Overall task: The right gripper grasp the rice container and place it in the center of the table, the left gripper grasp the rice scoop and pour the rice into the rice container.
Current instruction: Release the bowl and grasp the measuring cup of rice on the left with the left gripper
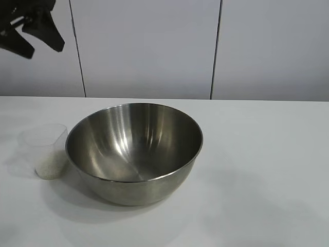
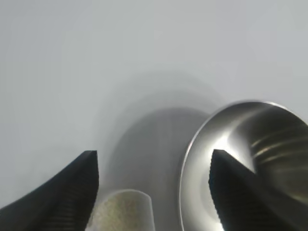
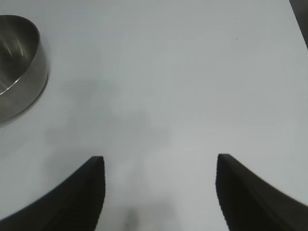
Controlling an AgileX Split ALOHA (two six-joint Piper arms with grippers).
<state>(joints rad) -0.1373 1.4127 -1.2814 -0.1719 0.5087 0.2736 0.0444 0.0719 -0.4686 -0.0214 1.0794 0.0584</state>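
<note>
The rice container (image 1: 134, 152), a wide shiny steel bowl, stands empty at the middle of the white table (image 1: 262, 154). Touching or nearly touching its left side is the rice scoop (image 1: 46, 149), a small translucent cup with rice (image 1: 50, 167) in its lower part. My left gripper (image 1: 45, 50) hangs open high above the table's far left, nothing between its fingers. In the left wrist view the left gripper (image 2: 154, 156) looks down on the scoop (image 2: 126, 209) and the bowl's rim (image 2: 250, 159). My right gripper (image 3: 160, 159) is open over bare table, away from the bowl (image 3: 19, 72).
A pale panelled wall (image 1: 149, 46) runs behind the table's far edge. Bare tabletop stretches to the right of the bowl and in front of it. The right arm does not show in the exterior view.
</note>
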